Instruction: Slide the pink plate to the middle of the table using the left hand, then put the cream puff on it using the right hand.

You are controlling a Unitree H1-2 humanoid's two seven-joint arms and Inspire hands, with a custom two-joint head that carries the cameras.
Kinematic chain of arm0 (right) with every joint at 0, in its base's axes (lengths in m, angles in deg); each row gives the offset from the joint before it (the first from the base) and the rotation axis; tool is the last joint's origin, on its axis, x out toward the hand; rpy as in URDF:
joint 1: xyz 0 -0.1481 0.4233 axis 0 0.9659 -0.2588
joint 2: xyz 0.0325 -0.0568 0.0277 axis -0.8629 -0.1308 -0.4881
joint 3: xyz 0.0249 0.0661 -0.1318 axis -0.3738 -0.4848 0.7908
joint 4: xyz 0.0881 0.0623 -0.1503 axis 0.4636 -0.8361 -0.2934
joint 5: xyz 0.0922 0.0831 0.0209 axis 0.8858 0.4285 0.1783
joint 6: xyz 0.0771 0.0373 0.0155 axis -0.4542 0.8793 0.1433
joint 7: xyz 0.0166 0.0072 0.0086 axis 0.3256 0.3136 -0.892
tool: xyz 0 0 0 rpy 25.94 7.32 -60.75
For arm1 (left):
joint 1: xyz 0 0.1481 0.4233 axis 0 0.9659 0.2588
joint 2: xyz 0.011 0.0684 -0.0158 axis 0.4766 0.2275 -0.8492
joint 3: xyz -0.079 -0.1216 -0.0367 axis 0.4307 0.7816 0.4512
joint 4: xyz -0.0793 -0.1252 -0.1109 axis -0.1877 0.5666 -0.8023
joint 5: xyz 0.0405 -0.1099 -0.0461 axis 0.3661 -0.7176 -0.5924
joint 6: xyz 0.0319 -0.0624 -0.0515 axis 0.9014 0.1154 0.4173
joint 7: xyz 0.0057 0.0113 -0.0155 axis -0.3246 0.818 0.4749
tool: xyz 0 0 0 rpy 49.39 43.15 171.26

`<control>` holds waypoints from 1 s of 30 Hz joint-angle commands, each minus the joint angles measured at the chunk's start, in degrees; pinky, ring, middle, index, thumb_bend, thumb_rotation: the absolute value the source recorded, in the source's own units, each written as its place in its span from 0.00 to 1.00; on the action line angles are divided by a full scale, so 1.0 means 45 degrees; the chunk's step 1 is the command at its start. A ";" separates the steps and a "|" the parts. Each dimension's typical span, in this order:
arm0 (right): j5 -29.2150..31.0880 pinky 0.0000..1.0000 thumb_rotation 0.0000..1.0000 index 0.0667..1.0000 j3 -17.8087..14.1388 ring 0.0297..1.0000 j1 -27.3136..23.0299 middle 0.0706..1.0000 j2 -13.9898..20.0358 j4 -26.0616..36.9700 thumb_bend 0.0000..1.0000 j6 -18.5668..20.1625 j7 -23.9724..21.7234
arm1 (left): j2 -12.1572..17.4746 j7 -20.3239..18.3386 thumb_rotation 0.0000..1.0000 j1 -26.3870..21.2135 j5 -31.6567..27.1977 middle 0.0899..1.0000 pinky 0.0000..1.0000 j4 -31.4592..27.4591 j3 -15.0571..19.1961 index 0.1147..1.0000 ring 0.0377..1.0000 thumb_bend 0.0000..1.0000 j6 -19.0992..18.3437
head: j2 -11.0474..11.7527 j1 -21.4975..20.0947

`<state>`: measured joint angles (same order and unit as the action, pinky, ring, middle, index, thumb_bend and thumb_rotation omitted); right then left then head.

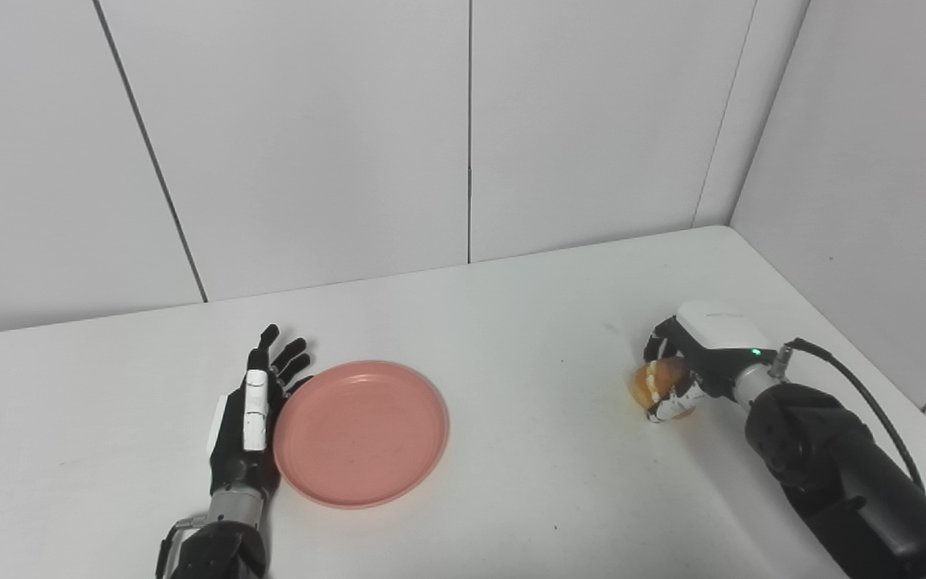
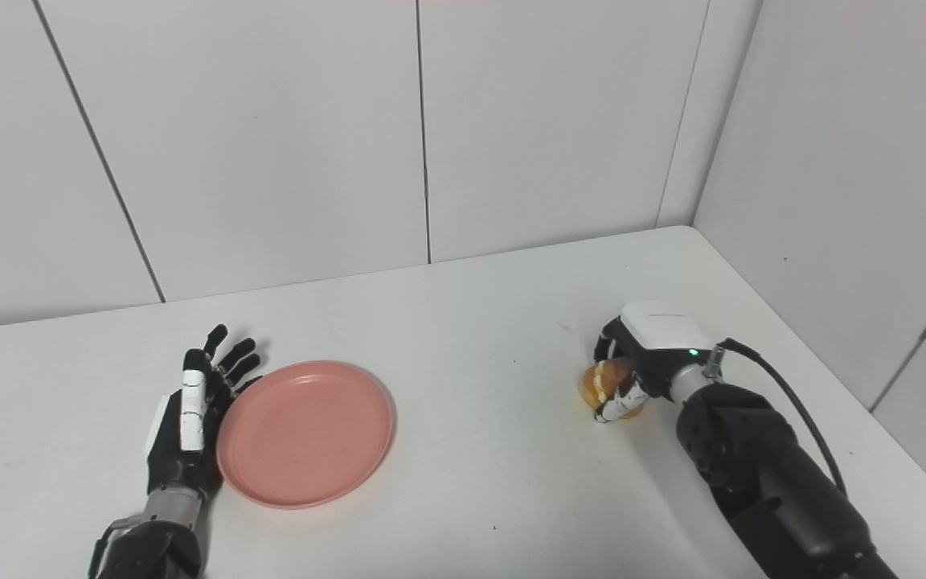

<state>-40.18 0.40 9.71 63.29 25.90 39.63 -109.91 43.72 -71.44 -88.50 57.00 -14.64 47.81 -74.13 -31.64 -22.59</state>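
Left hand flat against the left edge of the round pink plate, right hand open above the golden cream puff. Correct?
Not quite. The right hand is shut on the golden cream puff, fingers wrapped around it, as the left eye view shows. The left hand is indeed flat against the left edge of the round pink plate.

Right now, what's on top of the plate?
Nothing shows on the plate. The puff sits apart, in the right hand; fingers hide part of it.

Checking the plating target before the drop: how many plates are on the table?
1. The pink plate lies flat left of the table's middle, its left rim against the open left robot hand. Nothing in view could hide another.
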 commanded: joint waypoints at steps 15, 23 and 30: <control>-0.0201 0.31 0.00 0.50 -0.0311 0.42 -0.0197 0.46 0.0130 0.1022 0.50 0.0156 0.0131 | -0.0027 0.0078 1.00 0.0603 0.0058 0.86 0.80 0.0190 -0.0023 0.93 0.87 0.75 -0.0704 | -0.0080 0.0094; -0.0151 0.33 0.00 0.44 -0.0528 0.46 -0.0566 0.53 -0.0158 0.2801 0.49 -0.0247 0.0243 | -0.0125 0.0210 1.00 0.0600 0.0157 0.85 0.79 0.0178 -0.0076 0.92 0.87 0.74 -0.0643 | -0.0146 0.0338; 0.0423 0.34 0.00 0.46 -0.0522 0.45 -0.1149 0.52 -0.0533 0.4046 0.50 -0.0533 -0.0192 | -0.0333 0.0402 1.00 0.0595 0.0287 0.84 0.78 0.0200 -0.0127 0.91 0.85 0.74 -0.0608 | -0.0168 0.0702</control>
<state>-38.73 -1.02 7.27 60.48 41.74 38.08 -110.90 42.96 -70.17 -88.05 57.97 -15.42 47.53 -74.41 -32.34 -19.51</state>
